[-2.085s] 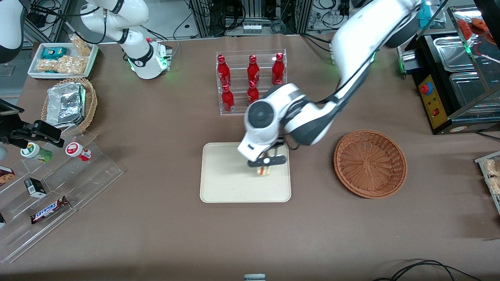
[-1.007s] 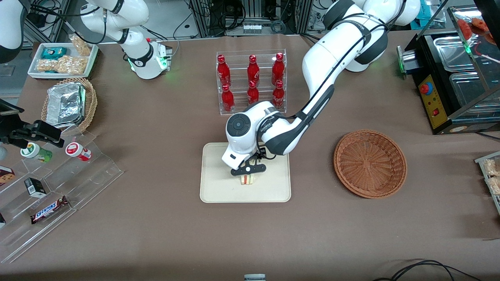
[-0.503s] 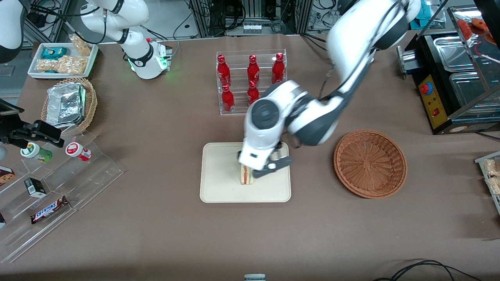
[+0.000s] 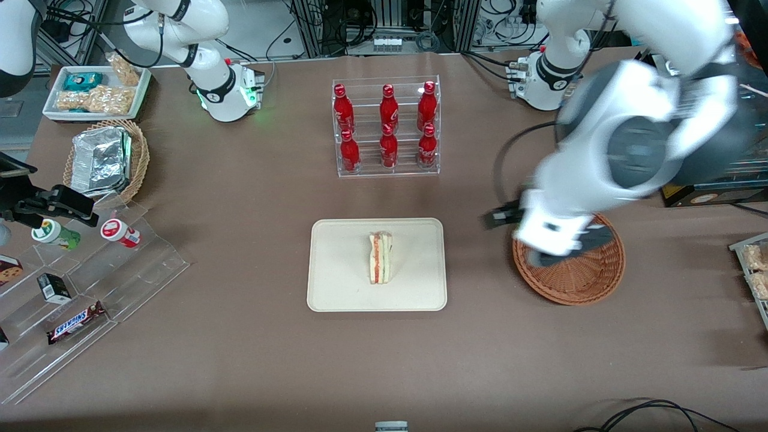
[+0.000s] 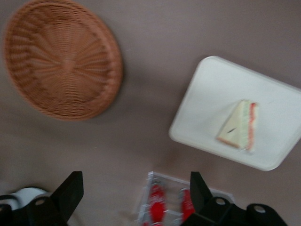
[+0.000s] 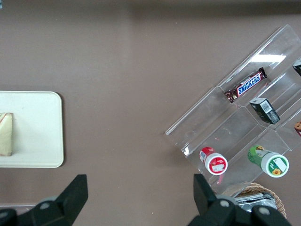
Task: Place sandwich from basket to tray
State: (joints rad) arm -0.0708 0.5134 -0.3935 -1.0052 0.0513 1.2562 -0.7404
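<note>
Since half a second ago the left arm has swung away from the tray (image 4: 336,294) toward the working arm's end of the table, leaving the sandwich (image 4: 380,258) standing on its own on the cream surface. That wedge sits near the tray's middle, its red and green layers edge-up, with bare tray all round it and no rim touched. The gripper (image 4: 543,237) now hangs high over the basket (image 4: 585,282), above the part of its rim nearest the tray; its fingers (image 5: 70,190) are spread wide with nothing between them, though motion blur in the front view makes its exact height hard to judge. The basket holds nothing and lies well apart from the tray, with plain brown table (image 4: 384,360) between them. Farther from the front camera than the tray stands a clear rack of red bottles (image 4: 387,129), apart from the tray's edge. Toward the parked arm's end lie a stepped acrylic stand (image 4: 90,288) with snacks, a tan basket holding a foil container (image 4: 101,161), and a white tray of packets (image 4: 96,90).
</note>
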